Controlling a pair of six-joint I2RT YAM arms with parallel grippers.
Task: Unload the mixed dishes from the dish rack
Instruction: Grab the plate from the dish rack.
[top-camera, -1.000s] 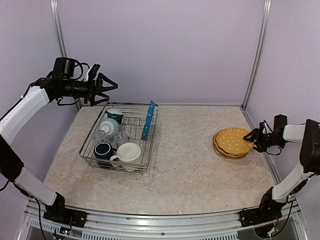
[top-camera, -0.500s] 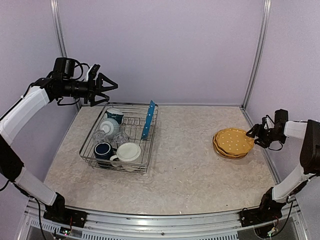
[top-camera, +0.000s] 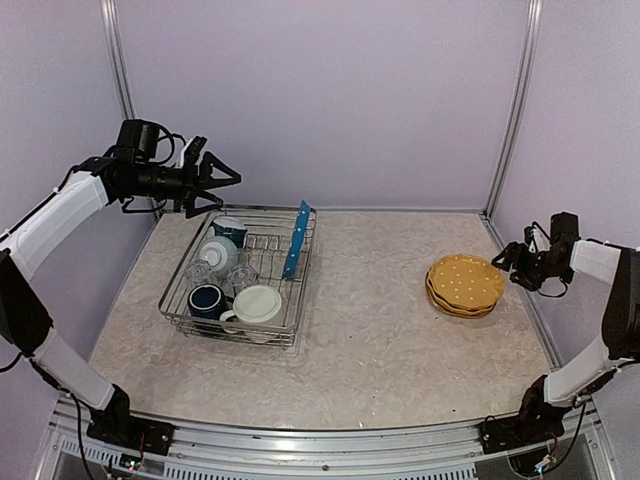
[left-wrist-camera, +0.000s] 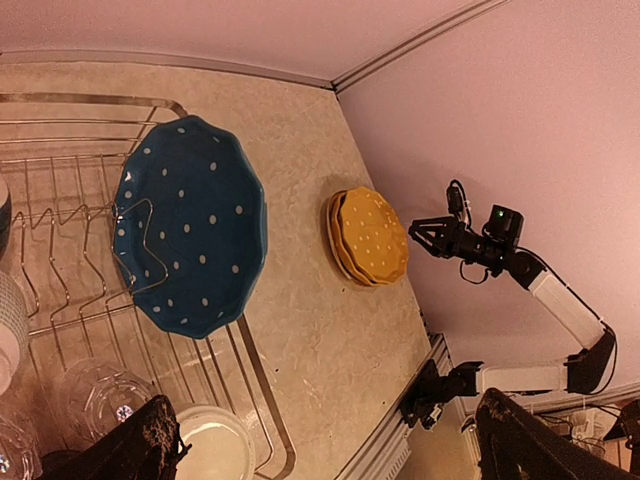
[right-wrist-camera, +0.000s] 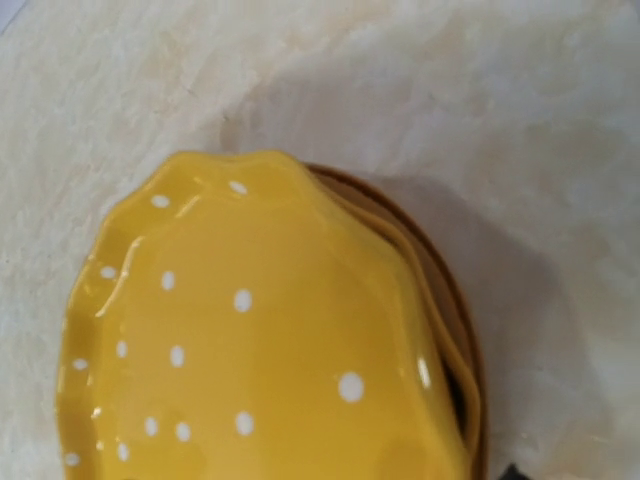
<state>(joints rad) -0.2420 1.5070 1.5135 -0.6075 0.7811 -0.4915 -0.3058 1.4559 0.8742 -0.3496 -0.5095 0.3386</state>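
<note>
Between picks, seemingly. Found left gripper (top-camera: 222, 180) spread wide, empty, above far corner of dish rack (top-camera: 232, 337); right gripper (top-camera: 506, 262) parted, empty, beside stacked yellow plates (top-camera: 463, 283). Next, likely: drop onto upright blue dotted plate (top-camera: 297, 238) in rack, pinch top rim.

Lilac walls (top-camera: 320, 100), beige marbled tabletop (top-camera: 380, 330)
</note>
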